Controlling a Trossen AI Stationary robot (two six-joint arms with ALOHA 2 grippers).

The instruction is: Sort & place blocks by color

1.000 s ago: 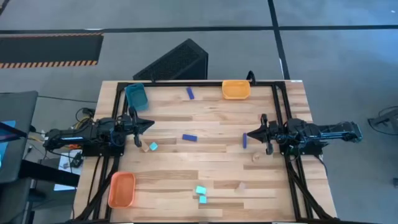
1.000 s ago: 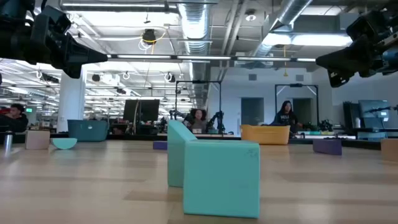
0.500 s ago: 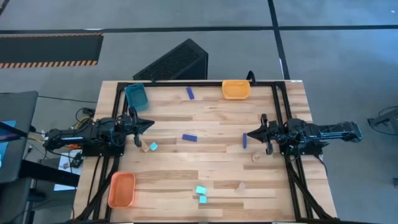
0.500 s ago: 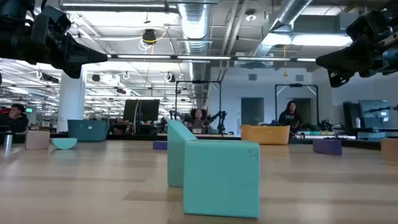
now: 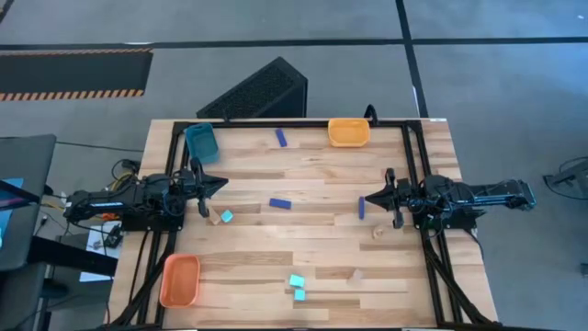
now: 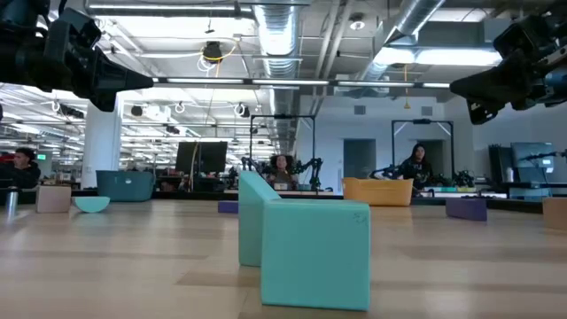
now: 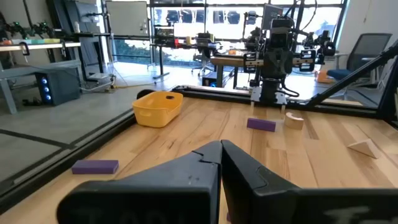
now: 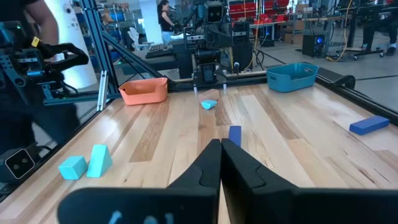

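Note:
Both grippers are shut, empty and above the table. My left gripper (image 5: 223, 184) is at the left side, near a cyan block (image 5: 227, 216) and a tan block (image 5: 213, 218). My right gripper (image 5: 365, 199) is at the right side, just beside a dark blue block (image 5: 361, 209). Other dark blue blocks lie mid-table (image 5: 280, 204) and near the far edge (image 5: 281, 138). Two cyan blocks (image 5: 297, 287) lie near the front edge and fill the low view (image 6: 314, 252). Tan blocks lie at the right (image 5: 377, 233) and front (image 5: 355, 274).
A teal tray (image 5: 201, 142) stands at the far left, a yellow-orange tray (image 5: 349, 132) at the far right and an orange tray (image 5: 180, 280) at the near left. A black frame (image 5: 276, 122) borders the table. People show in the room behind (image 6: 414, 164).

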